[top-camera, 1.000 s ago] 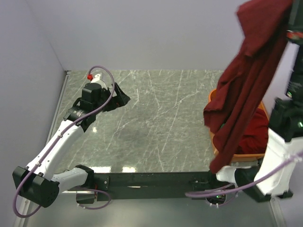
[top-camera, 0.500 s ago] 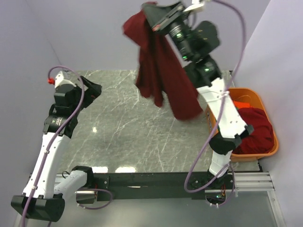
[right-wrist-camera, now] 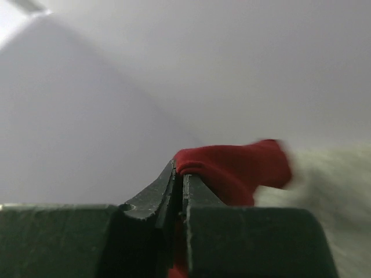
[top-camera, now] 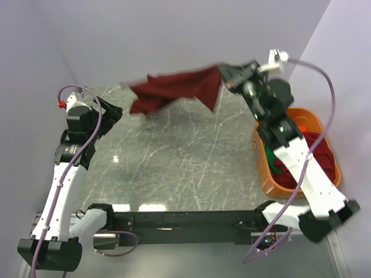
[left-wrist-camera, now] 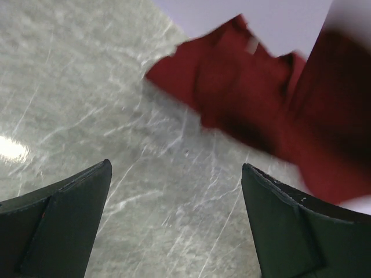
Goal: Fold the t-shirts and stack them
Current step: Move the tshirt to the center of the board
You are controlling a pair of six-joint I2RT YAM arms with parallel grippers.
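Right gripper [top-camera: 225,73]: jaws pressed together, pinching the edge of a maroon shirt [top-camera: 174,91]. The shirt is airborne and blurred, stretched above the table [top-camera: 174,165] at 12 o'clock. Left gripper [top-camera: 111,110], 9 o'clock: jaws spread wide, empty. Basket [top-camera: 260,171], 3 o'clock, contains a red shirt [top-camera: 322,152] and a green shirt [top-camera: 272,158].

A t-shirt [top-camera: 174,90] hangs above the far surface [top-camera: 185,156], between the left gripper [top-camera: 113,111] and the right gripper [top-camera: 223,75]; the basket [top-camera: 262,174] at the right edge holds other t-shirts [top-camera: 319,150].

Dark maroon shirt [top-camera: 174,91]. Grey marbled table [top-camera: 174,159], white veins. Orange basket [top-camera: 262,178]; red shirt [top-camera: 322,153], green shirt [top-camera: 276,165] inside. Arms [top-camera: 61,185] white and black, cables [top-camera: 316,72] purple. Walls [top-camera: 174,35] pale lilac.
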